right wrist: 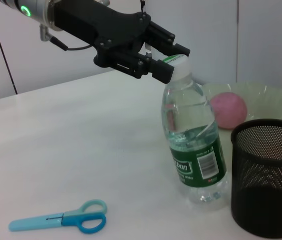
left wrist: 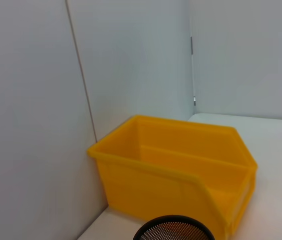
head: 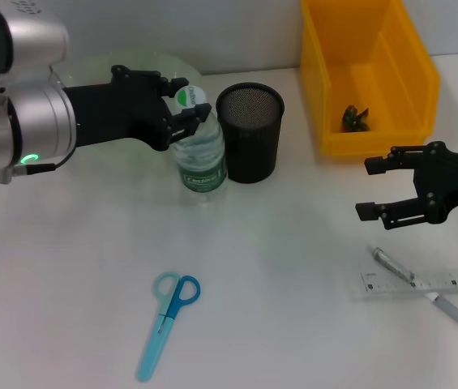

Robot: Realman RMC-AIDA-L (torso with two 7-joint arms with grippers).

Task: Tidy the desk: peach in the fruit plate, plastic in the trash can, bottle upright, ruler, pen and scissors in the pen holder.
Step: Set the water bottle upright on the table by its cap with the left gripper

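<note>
The water bottle (head: 202,158) (right wrist: 195,150) is tilted beside the black mesh pen holder (head: 250,142) (right wrist: 265,190). My left gripper (head: 186,104) (right wrist: 173,61) is shut on the bottle at its white cap. The pink peach (right wrist: 228,110) lies in the pale green fruit plate (right wrist: 275,97) (head: 131,63) behind the bottle. A dark green piece of plastic (head: 355,118) sits inside the yellow trash can (head: 411,73). Blue scissors (head: 166,320) lie near the front. The pen (head: 443,304) lies across the clear ruler (head: 455,281) at the right. My right gripper (head: 373,188) hovers open above them.
The left wrist view shows only the yellow trash can (left wrist: 170,185), the pen holder's rim (left wrist: 173,229) and grey walls. The left arm's silver forearm (head: 18,121) reaches in from the left. The pen holder stands between bottle and trash can.
</note>
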